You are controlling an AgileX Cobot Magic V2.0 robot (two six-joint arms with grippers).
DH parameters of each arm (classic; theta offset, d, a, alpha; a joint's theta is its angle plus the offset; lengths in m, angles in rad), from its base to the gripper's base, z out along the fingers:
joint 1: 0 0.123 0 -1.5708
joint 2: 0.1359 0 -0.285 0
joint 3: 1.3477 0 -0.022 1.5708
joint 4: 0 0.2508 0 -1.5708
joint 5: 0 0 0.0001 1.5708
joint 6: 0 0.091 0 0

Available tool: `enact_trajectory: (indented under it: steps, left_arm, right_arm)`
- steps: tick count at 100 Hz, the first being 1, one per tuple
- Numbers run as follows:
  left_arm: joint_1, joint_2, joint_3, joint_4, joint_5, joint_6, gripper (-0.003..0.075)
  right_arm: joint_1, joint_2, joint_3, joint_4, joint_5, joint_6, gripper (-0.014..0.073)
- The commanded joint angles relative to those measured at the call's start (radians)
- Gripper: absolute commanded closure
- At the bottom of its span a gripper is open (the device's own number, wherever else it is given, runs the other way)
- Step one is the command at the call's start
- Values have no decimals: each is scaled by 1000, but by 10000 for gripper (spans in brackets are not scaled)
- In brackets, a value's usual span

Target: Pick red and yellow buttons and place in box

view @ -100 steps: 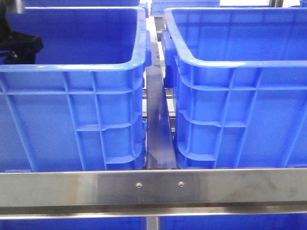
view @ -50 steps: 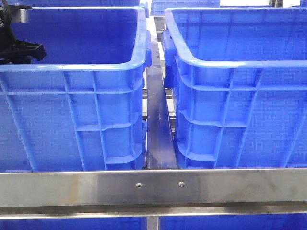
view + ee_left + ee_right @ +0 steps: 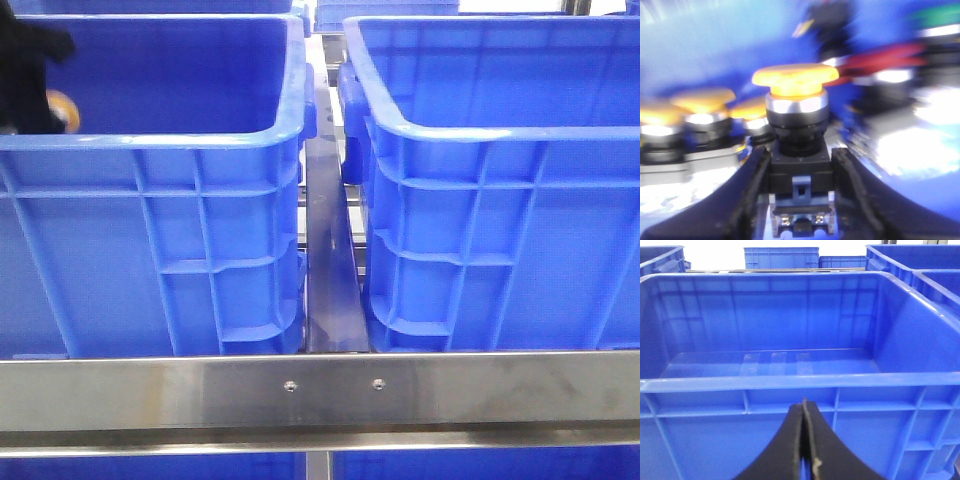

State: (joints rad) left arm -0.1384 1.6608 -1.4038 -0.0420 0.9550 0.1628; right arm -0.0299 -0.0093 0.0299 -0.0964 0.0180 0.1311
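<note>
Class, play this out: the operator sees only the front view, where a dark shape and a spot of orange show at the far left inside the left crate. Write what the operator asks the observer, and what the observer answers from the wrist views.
Operator: What is that orange spot?
Observer: A yellow push-button; its black body sits between the left gripper fingers, which are shut on it.
Operator: Is it the only one there?
Observer: No, more yellow buttons stand behind it, blurred in the left wrist view.
Operator: And the right gripper?
Observer: The right gripper is shut and empty, outside the near wall of a blue crate.
Operator: Anything in that crate?
Observer: The floor that shows holds no buttons.
</note>
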Motion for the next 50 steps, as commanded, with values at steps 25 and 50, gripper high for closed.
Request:
enact_trajectory:
  steps: [25,50]
  left_arm:
    - [-7,-230,-31,-429,159,542,615]
    - [-16,-245,-29,-722,314,699,615]
  right_arm:
    - [-5,16,-18,-5,-76,-2,659]
    - [-5,16,-18,-5,-76,-2,659]
